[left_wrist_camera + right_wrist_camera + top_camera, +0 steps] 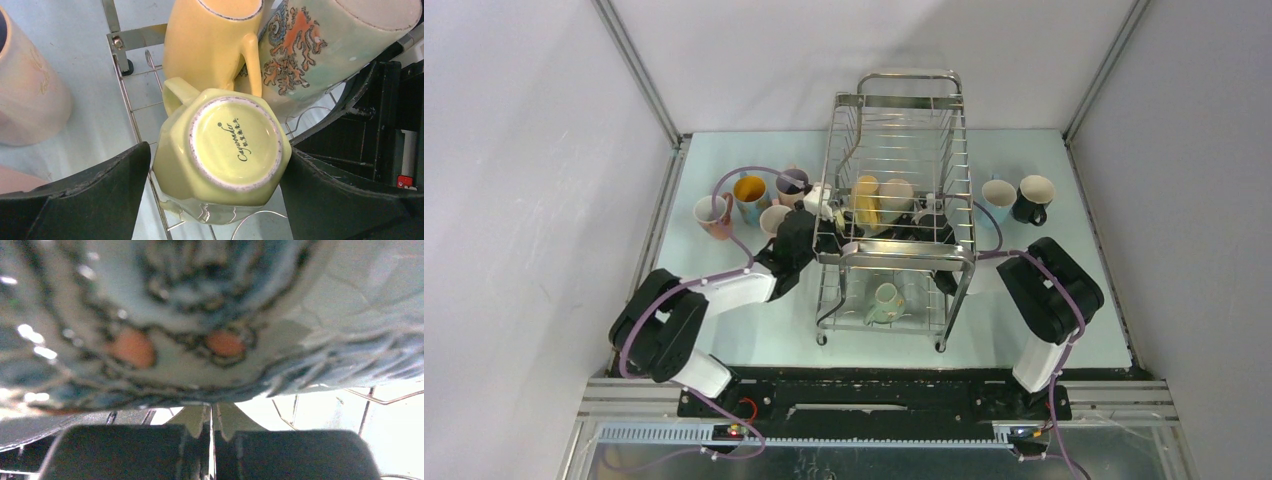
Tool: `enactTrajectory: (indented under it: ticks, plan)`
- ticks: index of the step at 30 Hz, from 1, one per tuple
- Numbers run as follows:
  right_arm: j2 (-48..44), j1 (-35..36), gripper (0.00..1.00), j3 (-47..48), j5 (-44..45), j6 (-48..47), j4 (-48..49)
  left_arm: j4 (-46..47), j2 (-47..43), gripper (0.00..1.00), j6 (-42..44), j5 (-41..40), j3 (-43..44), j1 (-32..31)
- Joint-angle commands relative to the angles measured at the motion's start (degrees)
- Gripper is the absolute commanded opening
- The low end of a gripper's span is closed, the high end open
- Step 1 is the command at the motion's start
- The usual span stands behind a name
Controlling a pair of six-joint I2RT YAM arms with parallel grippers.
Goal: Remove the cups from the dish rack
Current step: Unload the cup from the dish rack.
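At the left end of the dish rack's (894,253) upper tier, a pale yellow-green cup (222,150) is seen base-up. It is bracketed by the left pincer (216,162), which is spread wide w/ 1 finger (100,195) on each side & nothing gripped yet. The step in hand is judged to be closing on this cup.

For a sound grip, the fingers should be set across the faceted body, not the glazed base rim, & closed evenly so the cup isn't skewed. Its handle lies just beside a yellow cup (210,40), w/ a patterned cup (325,45) close behind. A straight lift is advised before any sideways pull, so that neither neighbour is dragged & the wires are cleared.

The right pincer (212,427) is closed on nothing visible, tucked right under the patterned cup; that closeness is shown by both wrist cams.

Only the top cam shows the set-down options: at least 4 cups, e.g. 1 w/ an orange inside (749,190), grouped on the desk (764,330) left of the rack, plus a light blue cup (998,195) & a black cup (1034,198) on the right. 1 pale green cup (884,302) lies in the lower tier.

The base stamp is readable only in the left wrist view.
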Motion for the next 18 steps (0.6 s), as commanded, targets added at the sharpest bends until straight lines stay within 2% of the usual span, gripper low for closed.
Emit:
enactTrajectory:
  ticks: [1, 6, 10, 14, 18]
  plan:
    - [-1.68, 0.87, 0.00, 1.83, 0.28, -0.67, 0.45, 0.65, 1.08, 1.00, 1.45, -2.05, 1.32, -0.30]
    - [-2.84, 0.82, 0.00, 1.84, 0.20, -0.81, -0.13, 0.95, 2.34, 0.98, 0.85, -2.01, 1.62, -0.31]
    - [-3.72, 0.82, 0.00, 1.83, 0.18, -1.00, -0.89, 1.02, 3.41, 0.90, 0.70, -1.56, 1.63, -0.48]
    - [-4.81, 0.83, 0.00, 1.83, 0.19, -1.18, -1.76, 1.03, 3.97, 0.78, 0.61, -0.88, 1.79, -0.44]
    - [-6.53, 0.82, 0.00, 1.83, 0.32, -1.60, -3.05, 0.99, 3.75, 0.59, 0.33, -1.20, 1.71, -0.51]
